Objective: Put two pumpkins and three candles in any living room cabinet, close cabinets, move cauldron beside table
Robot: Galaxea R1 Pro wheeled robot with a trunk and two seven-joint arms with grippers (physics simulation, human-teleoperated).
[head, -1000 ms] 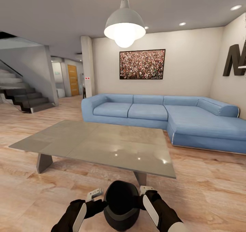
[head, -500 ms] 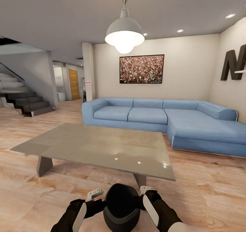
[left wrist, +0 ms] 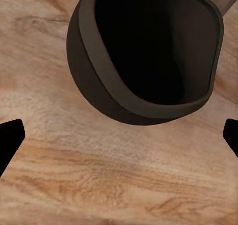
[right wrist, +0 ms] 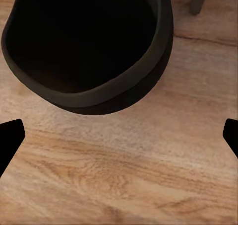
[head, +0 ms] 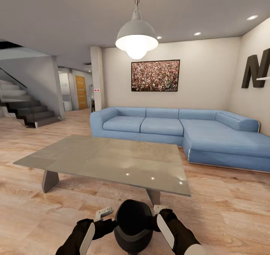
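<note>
Both arms reach forward, left gripper (head: pixel 104 212) and right gripper (head: pixel 160 209) spread wide (flanking the cauldron (head: pixel 133 225)).

The cauldron (head: pixel 132 225) stood on the floor (head: pixel 225 210) just before the table (head: pixel 112 159), near its right front leg, between the left gripper (head: pixel 105 213) and the right gripper (head: pixel 160 210), with both sets of jaws spread wide and well clear of it in the wrist views. Behind the table ran the sofa (head: pixel 176 125), its long end reaching forward at the right. A picture (head: pixel 155 75) hung on the wall behind the sofa, a lamp (head: pixel 136 37) above the table, and stairs (head: pixel 26 110) rose far left.
</note>
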